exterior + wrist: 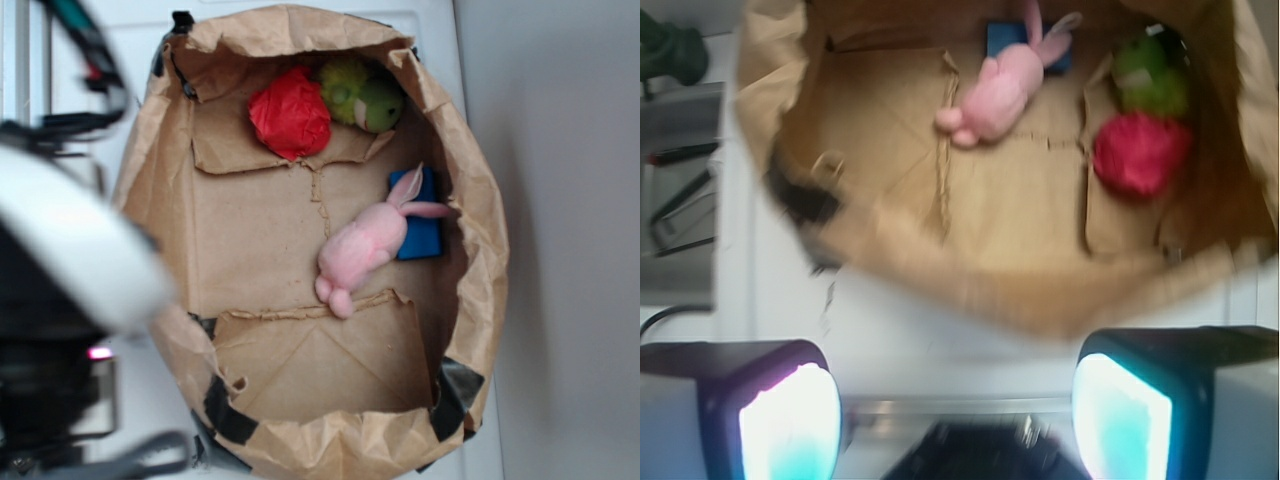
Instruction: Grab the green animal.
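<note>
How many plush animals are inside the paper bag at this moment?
2. The green animal sits in the bag's far corner, touching the red ball. The pink bunny lies mid-bag, partly on a blue object. The bag's folded walls could hide more.

Green animal (362, 95) beside red ball (290, 113) in bag (480, 250)

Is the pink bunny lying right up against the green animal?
No. The pink bunny lies mid-bag on a blue block, apart from the green animal, which sits beside the red ball.
</note>
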Controlling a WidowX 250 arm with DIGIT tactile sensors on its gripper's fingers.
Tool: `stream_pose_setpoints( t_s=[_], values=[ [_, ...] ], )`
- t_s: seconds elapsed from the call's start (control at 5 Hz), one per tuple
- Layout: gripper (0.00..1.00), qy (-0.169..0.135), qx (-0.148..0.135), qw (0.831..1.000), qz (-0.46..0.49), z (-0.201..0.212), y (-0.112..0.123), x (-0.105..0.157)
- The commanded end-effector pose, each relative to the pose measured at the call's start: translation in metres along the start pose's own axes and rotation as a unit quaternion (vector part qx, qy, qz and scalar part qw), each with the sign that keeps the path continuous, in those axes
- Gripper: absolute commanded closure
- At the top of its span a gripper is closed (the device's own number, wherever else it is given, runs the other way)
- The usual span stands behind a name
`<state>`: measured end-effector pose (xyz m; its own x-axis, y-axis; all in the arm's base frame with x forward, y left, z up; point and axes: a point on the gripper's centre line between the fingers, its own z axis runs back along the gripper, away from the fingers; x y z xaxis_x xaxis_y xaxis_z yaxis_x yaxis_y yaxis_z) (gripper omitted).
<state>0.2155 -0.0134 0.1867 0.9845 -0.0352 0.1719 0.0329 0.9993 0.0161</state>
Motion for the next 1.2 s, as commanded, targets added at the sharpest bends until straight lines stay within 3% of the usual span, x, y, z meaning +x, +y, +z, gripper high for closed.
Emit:
stream_pose_setpoints(
  t_s=[0.0,0.2,0.4,0.6,1.0],
  values=[
    [0.0,-0.003,0.051,0.999,0.007,-0.044,0.027,0.064],
    [0.0,0.007,0.054,0.999,0.003,-0.054,0.036,0.064],
    [0.0,0.016,0.036,0.999,-0.011,-0.047,0.043,0.05],
    [0.0,0.036,0.059,0.998,0.006,-0.062,0.057,0.048],
    [0.0,0.036,0.059,0.998,0.006,-0.062,0.057,0.048]
  ],
)
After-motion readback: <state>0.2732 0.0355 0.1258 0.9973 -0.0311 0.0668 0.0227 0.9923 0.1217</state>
